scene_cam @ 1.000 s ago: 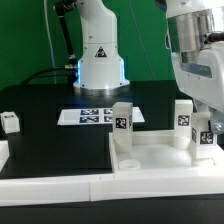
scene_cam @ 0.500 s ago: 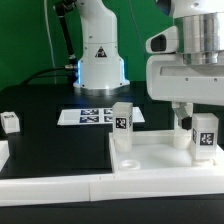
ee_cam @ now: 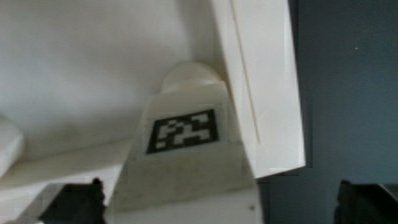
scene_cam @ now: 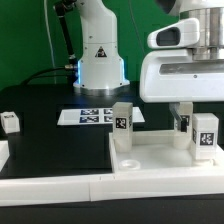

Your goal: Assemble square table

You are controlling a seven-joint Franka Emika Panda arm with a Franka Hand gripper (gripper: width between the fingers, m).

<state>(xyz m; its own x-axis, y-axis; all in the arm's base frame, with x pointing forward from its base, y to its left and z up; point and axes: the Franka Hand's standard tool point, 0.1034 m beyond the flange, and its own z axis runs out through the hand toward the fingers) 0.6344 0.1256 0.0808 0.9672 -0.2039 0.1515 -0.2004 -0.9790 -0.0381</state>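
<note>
The white square tabletop (scene_cam: 160, 160) lies at the front right of the exterior view. A tagged white leg (scene_cam: 122, 120) stands at its far left corner. Two more legs stand at its right: one (scene_cam: 206, 133) with its tag in sight, the other (scene_cam: 184, 128) partly hidden behind a dark finger. My gripper (scene_cam: 200, 118) hangs over the right legs. In the wrist view the gripper (ee_cam: 222, 203) is open, its dark fingertips (ee_cam: 80, 200) wide apart on either side of a tagged leg (ee_cam: 183, 135), which stands by the tabletop rim (ee_cam: 260, 80). A fourth leg (scene_cam: 10, 122) lies loose at the left.
The marker board (scene_cam: 95, 115) lies in front of the robot base (scene_cam: 100, 55). Long white border bars run along the front (scene_cam: 50, 186) and the left edge (scene_cam: 3, 152). The table surface (scene_cam: 50, 140) is black.
The gripper hand has turned in place, over the right-hand legs. The legs and tabletop have not moved.
</note>
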